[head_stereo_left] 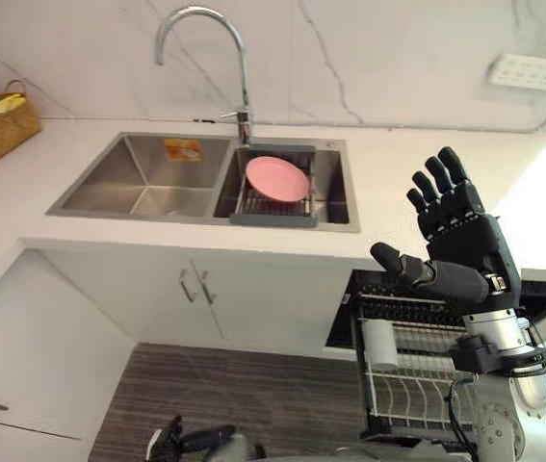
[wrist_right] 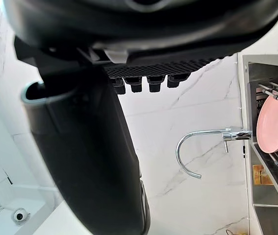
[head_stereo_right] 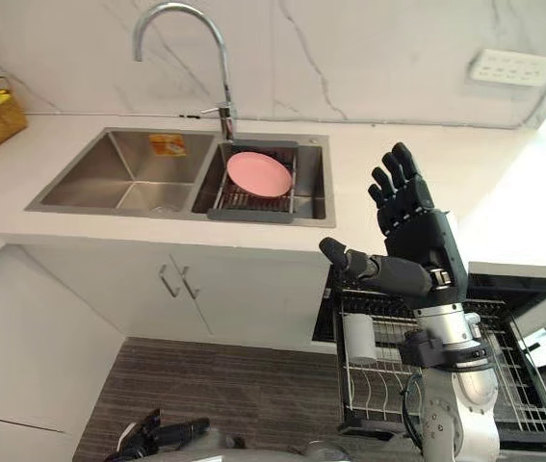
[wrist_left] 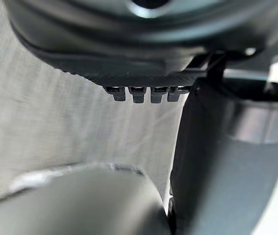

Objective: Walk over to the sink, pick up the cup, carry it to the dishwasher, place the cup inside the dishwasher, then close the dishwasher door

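a: cup (head_stereo_left: 380,344)?
b: on its side in the dishwasher rack (head_stereo_left: 417,395), below the right hand (head_stereo_left: 465,236), toward its thumb side.
a: fingers there?
b: straight, spread, grasping nothing. far higher than the left hand (head_stereo_left: 195,439), which is down low, relaxed too.

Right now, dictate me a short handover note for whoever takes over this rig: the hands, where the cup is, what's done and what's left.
Right hand: open, raised above the dishwasher rack, holding nothing.
Left hand: low near the floor, fingers relaxed, empty.
Cup: a white cup, as it looks, lies on its side in the pulled-out rack.
A pink plate lies on the drain rack in the sink.
Done: the cup appears to be placed in the dishwasher.
Left: push the rack in and close the dishwasher door.
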### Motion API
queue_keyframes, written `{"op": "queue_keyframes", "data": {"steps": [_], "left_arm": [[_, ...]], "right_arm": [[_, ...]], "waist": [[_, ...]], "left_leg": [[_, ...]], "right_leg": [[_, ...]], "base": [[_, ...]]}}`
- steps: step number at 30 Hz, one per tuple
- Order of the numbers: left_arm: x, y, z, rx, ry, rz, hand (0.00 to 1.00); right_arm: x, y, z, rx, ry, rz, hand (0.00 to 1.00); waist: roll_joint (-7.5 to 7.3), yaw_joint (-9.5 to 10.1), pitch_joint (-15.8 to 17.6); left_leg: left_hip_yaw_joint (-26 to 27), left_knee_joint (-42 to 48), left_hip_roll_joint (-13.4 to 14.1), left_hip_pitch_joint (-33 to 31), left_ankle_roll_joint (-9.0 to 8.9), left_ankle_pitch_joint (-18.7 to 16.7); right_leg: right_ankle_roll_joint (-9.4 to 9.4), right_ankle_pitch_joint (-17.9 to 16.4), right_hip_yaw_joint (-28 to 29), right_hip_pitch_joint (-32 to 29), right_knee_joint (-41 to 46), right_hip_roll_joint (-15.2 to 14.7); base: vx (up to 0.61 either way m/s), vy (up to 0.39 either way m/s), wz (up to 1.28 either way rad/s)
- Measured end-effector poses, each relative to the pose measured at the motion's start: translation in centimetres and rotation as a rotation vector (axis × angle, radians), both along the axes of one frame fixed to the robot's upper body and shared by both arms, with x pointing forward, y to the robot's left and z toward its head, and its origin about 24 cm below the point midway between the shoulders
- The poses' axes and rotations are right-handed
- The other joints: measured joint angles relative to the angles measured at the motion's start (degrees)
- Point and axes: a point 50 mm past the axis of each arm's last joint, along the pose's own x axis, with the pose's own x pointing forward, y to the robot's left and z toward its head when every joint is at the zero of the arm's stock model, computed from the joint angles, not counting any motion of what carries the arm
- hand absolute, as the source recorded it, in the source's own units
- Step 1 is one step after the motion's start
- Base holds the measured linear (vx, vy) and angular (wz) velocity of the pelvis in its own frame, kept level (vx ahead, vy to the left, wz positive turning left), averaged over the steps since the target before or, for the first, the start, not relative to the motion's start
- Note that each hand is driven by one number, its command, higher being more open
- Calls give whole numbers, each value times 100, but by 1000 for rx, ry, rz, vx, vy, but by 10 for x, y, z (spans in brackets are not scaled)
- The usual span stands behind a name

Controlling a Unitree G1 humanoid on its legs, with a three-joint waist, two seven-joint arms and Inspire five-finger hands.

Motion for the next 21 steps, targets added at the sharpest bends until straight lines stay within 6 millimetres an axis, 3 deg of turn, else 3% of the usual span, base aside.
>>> {"op": "queue_keyframes", "data": {"steps": [1, 2, 3, 5, 6, 8, 10, 13, 15, 16, 17, 19, 21], "left_arm": [[0, 0, 0, 5, -6, -3, 100], [-1, 0, 0, 11, -7, -19, 100], [-7, -1, 0, 23, -5, -59, 100], [-4, -3, 3, 34, -40, -100, 100], [0, -5, 9, 37, -81, -118, 100], [0, -8, 12, 33, -98, -128, 100], [7, -7, 18, 27, -129, -148, 100], [28, -5, 33, 18, -200, -300, 100], [41, -9, 39, 1, -219, -407, 100], [42, -10, 38, -7, -215, -422, 100], [39, -14, 36, -26, -192, -441, 100], [36, -15, 34, -36, -170, -461, 100], [36, -10, 34, -29, -142, -464, 100]], "right_arm": [[0, -4, 2, -14, -6, -12, 100], [-1, -8, 4, -26, -7, -23, 100], [0, -12, 0, -26, 13, -36, 100], [1, -14, -2, -32, 22, -35, 100], [2, -12, -2, -42, 19, -22, 100], [10, -1, -7, -43, 44, 37, 100], [16, 11, -6, -52, 37, 97, 100], [19, 10, -3, -60, 28, 88, 100], [19, 6, -1, -54, 26, 58, 100], [19, 6, -1, -53, 24, 58, 100], [21, 6, -1, -52, 22, 62, 100], [25, 10, 1, -50, 9, 84, 100], [29, 19, 6, -55, -23, 130, 100]], "waist": [[1, -27, 0], [32, -34, 5], [29, -41, -7], [8, -59, 40], [35, -50, 96], [76, 21, 50], [67, 11, 32], [-13, -10, -19], [-86, -25, -24], [-97, -28, -24], [-67, -46, -53], [-51, -114, -164], [-160, -143, -249]], "left_leg": [[-64, -854, 55, 13, -56, 129], [-177, -1651, 51, 87, -137, 496], [7, -2114, -170, 399, -54, 1150], [29, -1827, -288, 334, -58, 844], [-5, -1307, -307, 202, 22, 468], [109, -867, -313, 210, 179, 69], [217, -654, -344, 196, 268, -97], [107, -803, -573, 316, 369, -218], [302, -1299, -702, 816, 447, -218], [383, -1430, -717, 1002, 455, -216], [538, -1705, -696, 1390, 493, -195], [793, -1952, -577, 1665, 497, -188], [936, -1948, -505, 1691, 489, -184]], "right_leg": [[116, -68, 34, 4, 50, -163], [236, -142, 95, 2, 113, -256], [375, -239, 366, 67, 118, -400], [383, -246, 760, 137, 39, -430], [588, -387, 932, 185, 73, -508], [737, -544, 1185, 212, 230, -566], [727, -594, 1475, 148, 251, -640], [727, -587, 1680, -193, 794, -764], [810, -379, 1733, -956, 2495, -794], [816, -207, 1680, -1137, 2921, -824], [708, 82, 1469, -1343, 3475, -888], [473, -59, 896, -1680, 3566, -947], [282, 43, 150, -1990, 2825, -866]], "base": [[149, 229, 3], [227, 334, -8], [278, 335, -10], [230, 263, -2], [147, 242, -7], [239, 306, -44], [286, 248, -51], [200, 97, -36], [179, 36, -44], [189, 23, -67], [168, 23, -55], [190, 13, -69], [178, -30, -74]]}}
